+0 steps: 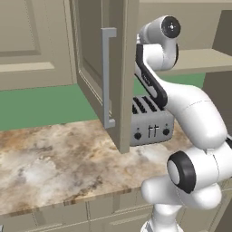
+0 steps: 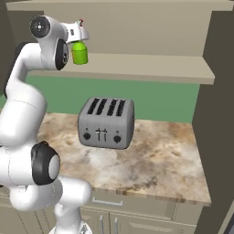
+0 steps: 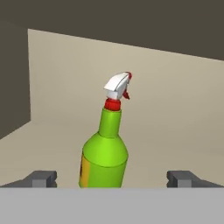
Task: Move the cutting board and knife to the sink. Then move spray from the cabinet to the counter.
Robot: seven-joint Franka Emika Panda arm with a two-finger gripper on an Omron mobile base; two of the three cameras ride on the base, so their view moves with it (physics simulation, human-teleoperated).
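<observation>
- Gripper (image 3: pixel 112 180) fingers stand spread wide, one tip to each side of the spray (image 3: pixel 104 153), touching nothing you can see.
- Spray stands upright on the inner shelf of the cabinet (image 2: pixel 151 68), between the open tips.
- Handling, as judged: a light, rigid plastic bottle, smooth and likely slippery; the trigger head looks fragile. Take it at the broad green body, not the thin neck.
- Hidden: the bottle's base and lower label are cut off, so you cannot confirm its footing.
- Farther down, a toaster (image 2: pixel 106 122) sits on the counter (image 2: pixel 160 160).
</observation>
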